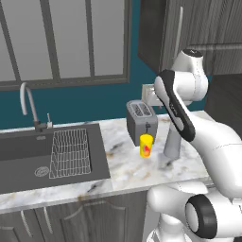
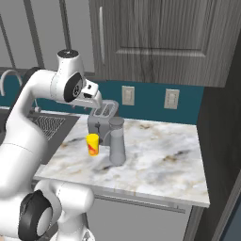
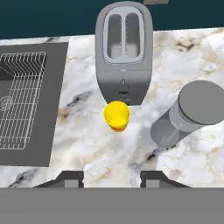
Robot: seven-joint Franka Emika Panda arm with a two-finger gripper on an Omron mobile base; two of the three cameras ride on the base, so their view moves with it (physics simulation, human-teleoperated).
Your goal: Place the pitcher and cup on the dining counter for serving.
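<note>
Just cup (image 3: 117, 115) with red-orange mark

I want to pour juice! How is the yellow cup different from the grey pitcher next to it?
The cup is bright yellow with a red-orange mark; the pitcher is plain grey. The cup is short, about half the pitcher's height. The cup is open on top, while the pitcher wears a dark round lid. Both stand upright on the marble worktop near the toaster.
</note>
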